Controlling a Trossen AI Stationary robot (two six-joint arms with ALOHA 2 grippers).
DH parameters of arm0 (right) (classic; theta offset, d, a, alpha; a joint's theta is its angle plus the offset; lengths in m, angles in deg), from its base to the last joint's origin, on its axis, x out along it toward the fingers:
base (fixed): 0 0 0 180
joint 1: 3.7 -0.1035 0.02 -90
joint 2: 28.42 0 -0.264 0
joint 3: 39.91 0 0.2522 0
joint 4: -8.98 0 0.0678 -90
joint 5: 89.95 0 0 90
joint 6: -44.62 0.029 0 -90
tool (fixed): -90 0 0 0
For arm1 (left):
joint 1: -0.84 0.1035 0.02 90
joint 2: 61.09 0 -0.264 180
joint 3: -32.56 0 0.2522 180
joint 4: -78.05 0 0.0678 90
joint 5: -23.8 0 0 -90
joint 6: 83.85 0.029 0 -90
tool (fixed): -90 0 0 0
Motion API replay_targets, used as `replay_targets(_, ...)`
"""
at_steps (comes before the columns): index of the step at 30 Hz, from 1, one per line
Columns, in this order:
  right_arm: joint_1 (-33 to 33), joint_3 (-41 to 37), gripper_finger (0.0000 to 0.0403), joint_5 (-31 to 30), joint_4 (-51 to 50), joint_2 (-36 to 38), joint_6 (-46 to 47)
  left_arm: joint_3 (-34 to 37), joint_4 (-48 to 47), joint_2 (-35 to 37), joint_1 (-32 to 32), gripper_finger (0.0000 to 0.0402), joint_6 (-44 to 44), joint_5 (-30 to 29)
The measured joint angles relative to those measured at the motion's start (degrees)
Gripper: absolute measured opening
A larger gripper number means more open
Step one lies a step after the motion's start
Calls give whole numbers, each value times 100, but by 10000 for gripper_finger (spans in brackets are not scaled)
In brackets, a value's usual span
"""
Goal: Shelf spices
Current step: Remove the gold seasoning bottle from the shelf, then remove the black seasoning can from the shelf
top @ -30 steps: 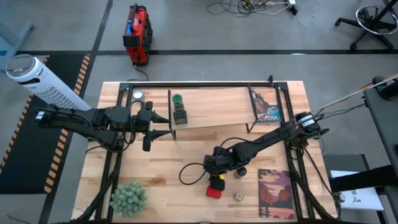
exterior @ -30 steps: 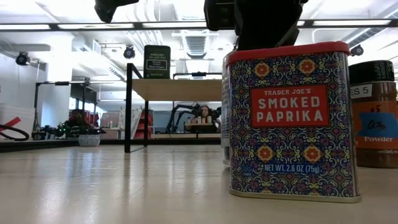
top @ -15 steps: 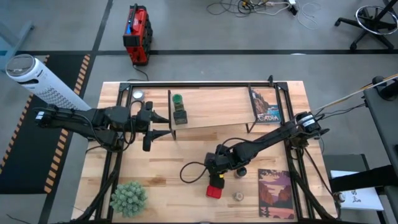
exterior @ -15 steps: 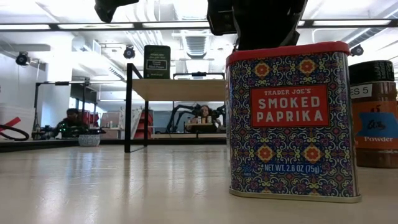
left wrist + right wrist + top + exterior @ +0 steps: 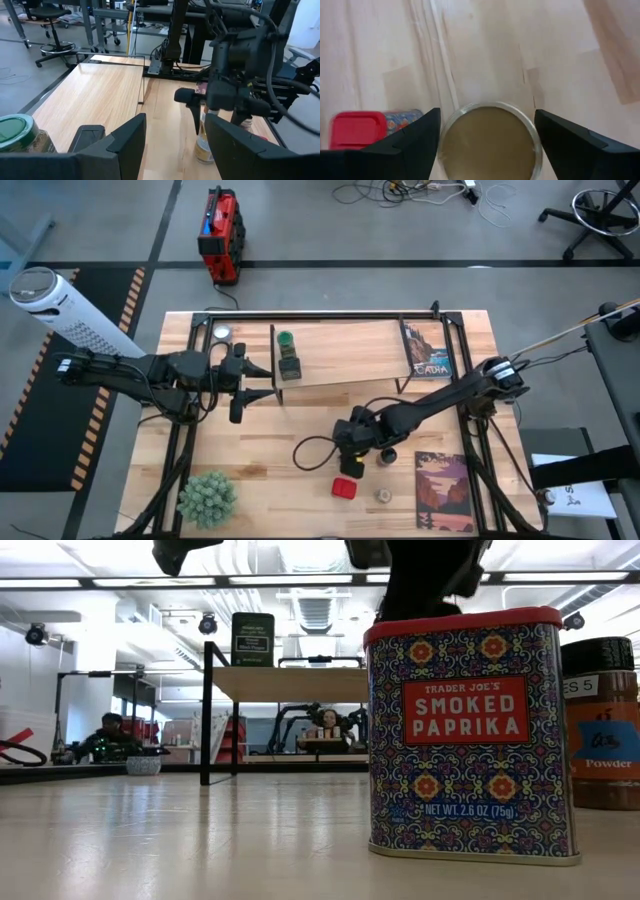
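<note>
Shows the right claw [image 5: 352, 463] above mid-surface, fingers [image 5: 410, 140] to either side of the round top of a tan cylindrical spice container [image 5: 490, 142]; cannot tell whether touching. Places a red-lidded square tin labelled smoked paprika [image 5: 345, 488] just beside that claw, upright on the pale wooden surface [image 5: 250, 450], with a dark-lidded brown jar [image 5: 605, 720] close behind and a small pale jar [image 5: 383, 496] near. Finds the left claw [image 5: 260, 380] open and empty at the left end of the low shelf of pale board in a black metal frame [image 5: 350, 355]. Sets a green-lidded glass jar [image 5: 286, 340] and a dark square tin [image 5: 290, 366] on that shelf, just beyond the left claw.
</note>
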Motion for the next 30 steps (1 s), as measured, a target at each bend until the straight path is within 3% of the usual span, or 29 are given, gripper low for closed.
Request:
replay_targets(17, 39, 27, 285, -333, -102, 385, -139, 0, 57, -1, 0, 192, 0, 0)
replay_targets(26, 116, 711, 290, -568, -775, 391, -725, 0, 83, -2, 0, 192, 0, 0)
replay_targets(30, 188, 1094, 289, -943, -702, 429, -1409, 0, 83, -2, 0, 192, 0, 0)
